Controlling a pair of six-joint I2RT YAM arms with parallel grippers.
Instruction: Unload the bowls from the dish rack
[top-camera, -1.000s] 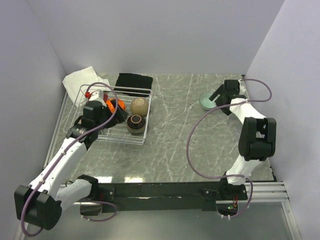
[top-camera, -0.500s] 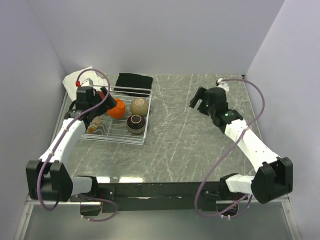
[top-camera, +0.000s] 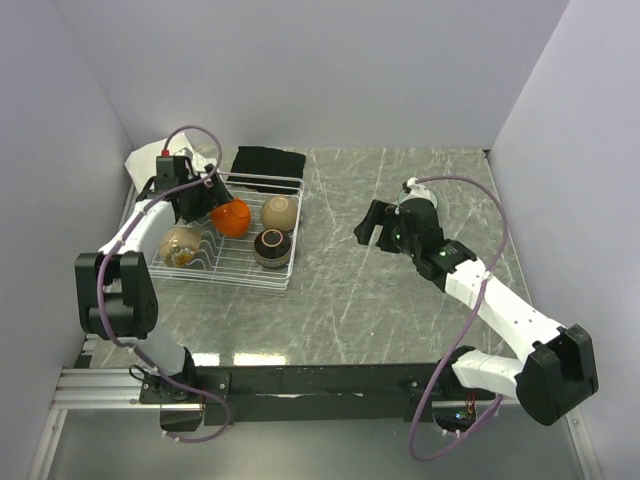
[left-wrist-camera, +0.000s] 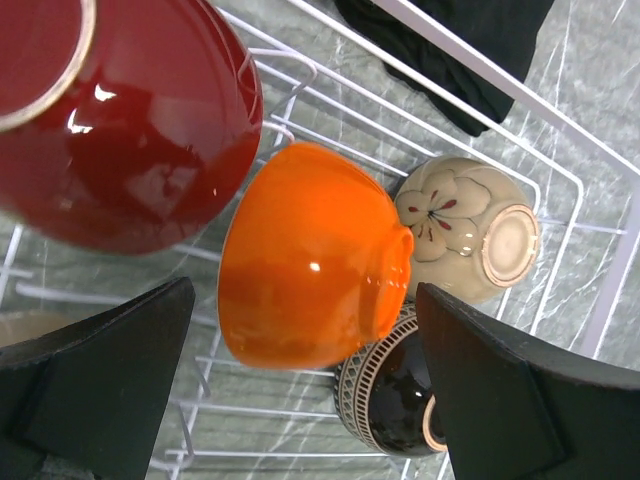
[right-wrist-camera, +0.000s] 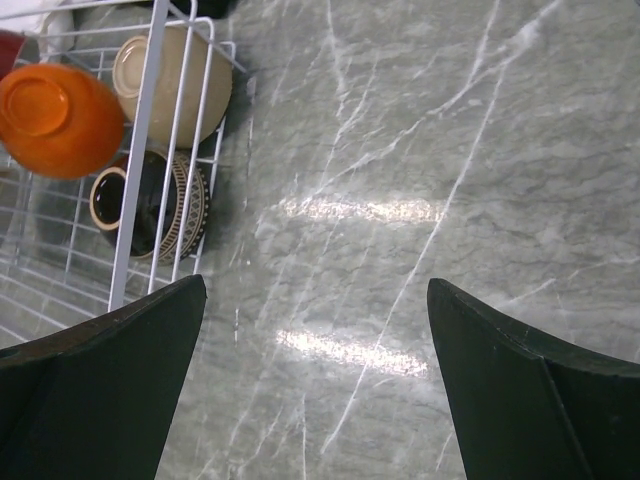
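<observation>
White cloth (top-camera: 150, 158) in far-left corner. Left gripper (top-camera: 200, 200) hangs over the far-left end of the dish rack (top-camera: 250, 281), jaws spread wide, nothing held. In the left wrist view the orange bowl (left-wrist-camera: 310, 270) sits in the gap between the two fingers (left-wrist-camera: 100, 370), lower down; contact can't be told. Dark red bowl (left-wrist-camera: 130, 130) just beside the orange one, upside down, foot ring showing.

Rack sits on the left part of the marble table (top-camera: 400, 300). Also in the rack: tan-brown bowl (top-camera: 180, 245) at the left, beige bowl (top-camera: 280, 211) at the far right on its side, dark brown bowl (top-camera: 272, 246) at the near right, black underside showing. Black cloth (top-camera: 267, 162) lies behind the rack.

Right gripper (top-camera: 372, 228) is mid-table, right of the rack and well apart from it. Its jaws are fully apart and empty, with bare marble under them in the right wrist view.
</observation>
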